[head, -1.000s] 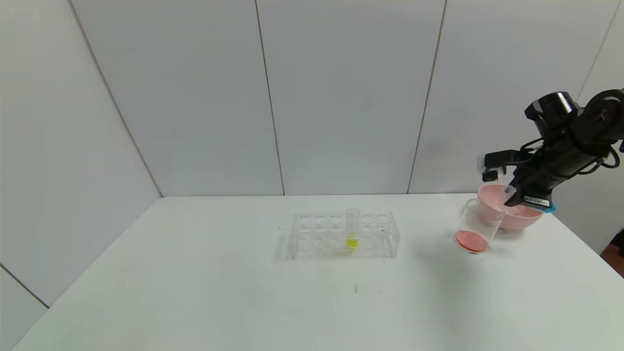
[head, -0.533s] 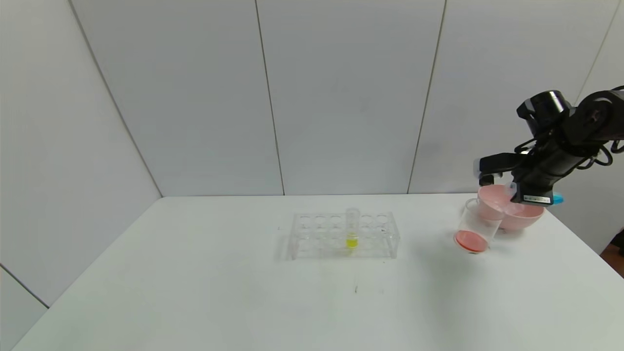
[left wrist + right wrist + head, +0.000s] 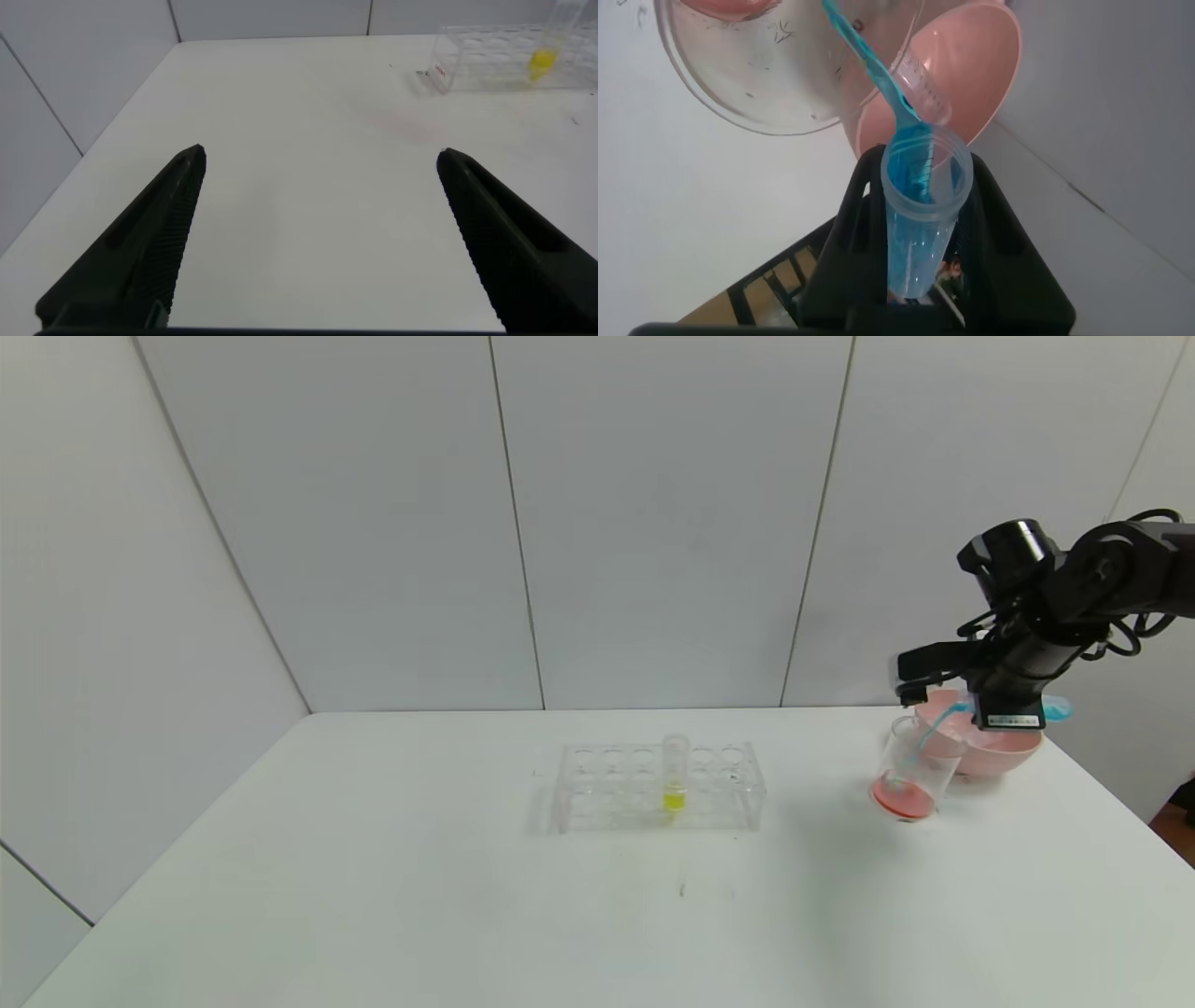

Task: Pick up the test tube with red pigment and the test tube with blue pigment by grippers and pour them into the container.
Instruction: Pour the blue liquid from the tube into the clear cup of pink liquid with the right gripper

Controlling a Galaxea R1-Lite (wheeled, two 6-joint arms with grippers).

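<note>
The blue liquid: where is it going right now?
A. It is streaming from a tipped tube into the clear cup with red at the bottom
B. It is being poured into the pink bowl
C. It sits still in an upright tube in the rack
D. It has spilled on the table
A: the right tool tips the test tube with blue pigment, and a blue stream arcs into the container.

My view: pink bowl (image 3: 1004, 751) crowds container (image 3: 910, 770) from behind-right; rack (image 3: 658, 786) well left; open bench (image 3: 467, 915) between, passable.
</note>
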